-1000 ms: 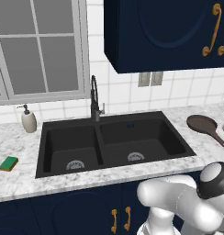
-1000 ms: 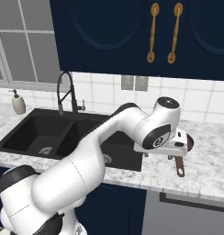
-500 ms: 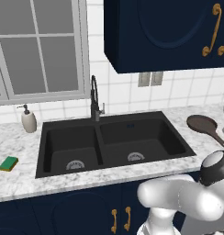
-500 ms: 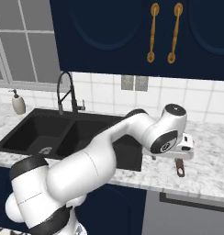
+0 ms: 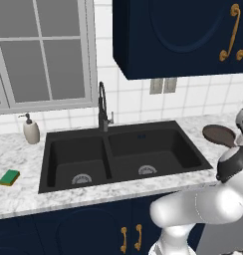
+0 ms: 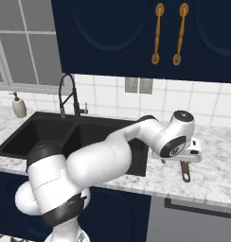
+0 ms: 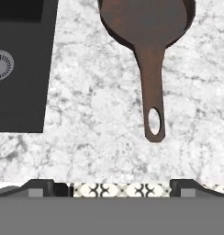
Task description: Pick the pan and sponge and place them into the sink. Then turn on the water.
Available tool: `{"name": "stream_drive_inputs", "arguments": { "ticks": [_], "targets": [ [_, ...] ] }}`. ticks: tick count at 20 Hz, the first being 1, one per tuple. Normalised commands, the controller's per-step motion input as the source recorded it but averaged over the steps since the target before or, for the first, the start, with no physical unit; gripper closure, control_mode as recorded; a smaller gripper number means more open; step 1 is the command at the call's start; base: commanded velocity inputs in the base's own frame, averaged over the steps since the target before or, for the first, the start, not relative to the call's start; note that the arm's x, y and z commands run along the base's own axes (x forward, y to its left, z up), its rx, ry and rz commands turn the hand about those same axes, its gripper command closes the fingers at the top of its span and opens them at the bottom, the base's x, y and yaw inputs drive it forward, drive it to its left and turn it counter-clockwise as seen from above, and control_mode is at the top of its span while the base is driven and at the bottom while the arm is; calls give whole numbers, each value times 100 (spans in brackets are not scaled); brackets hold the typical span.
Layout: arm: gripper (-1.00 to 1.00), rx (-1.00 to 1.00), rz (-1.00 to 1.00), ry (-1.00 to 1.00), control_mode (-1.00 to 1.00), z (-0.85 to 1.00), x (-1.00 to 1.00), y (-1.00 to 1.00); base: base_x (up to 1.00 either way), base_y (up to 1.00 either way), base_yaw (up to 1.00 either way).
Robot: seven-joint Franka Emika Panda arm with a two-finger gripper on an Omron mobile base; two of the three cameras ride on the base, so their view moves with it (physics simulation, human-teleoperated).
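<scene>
The reddish-brown pan [image 7: 146, 20] lies on the marble counter right of the sink [image 7: 17, 92], its long handle [image 7: 151, 92] pointing toward the counter's front edge. My gripper [image 7: 113, 187] hovers above the handle's end, open, with its fingertips [image 7: 38, 186] wide apart and nothing between them. In the right base view my hand covers the pan, and just the handle tip [image 6: 185, 173] sticks out below it. The left base view has the pan [image 5: 219, 134] at the far right and the green sponge [image 5: 10, 177] on the counter left of the black double sink [image 5: 124, 172]. The black faucet [image 5: 102, 107] stands behind the divider.
A cream soap dispenser [image 5: 30, 130] stands at the back left of the counter [image 5: 24, 199]. Dark blue wall cabinets [image 6: 136, 38] hang above. The counter's front edge runs just below the pan handle, with patterned floor [image 7: 118, 189] beyond it.
My arm has swung further right and a little lower over the pan, so more of the pan is now covered in the right base view. The gripper has stayed open.
</scene>
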Motion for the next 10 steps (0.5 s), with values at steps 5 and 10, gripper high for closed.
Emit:
{"name": "stream_drive_inputs", "arguments": {
  "ticks": [5,10],
  "targets": [
    [-100,0,0,0,-100,-21,71,-36,0,0,0],
    [-100,0,0,4,-100,-26,54,-27,0,0,0]
  ]
}}
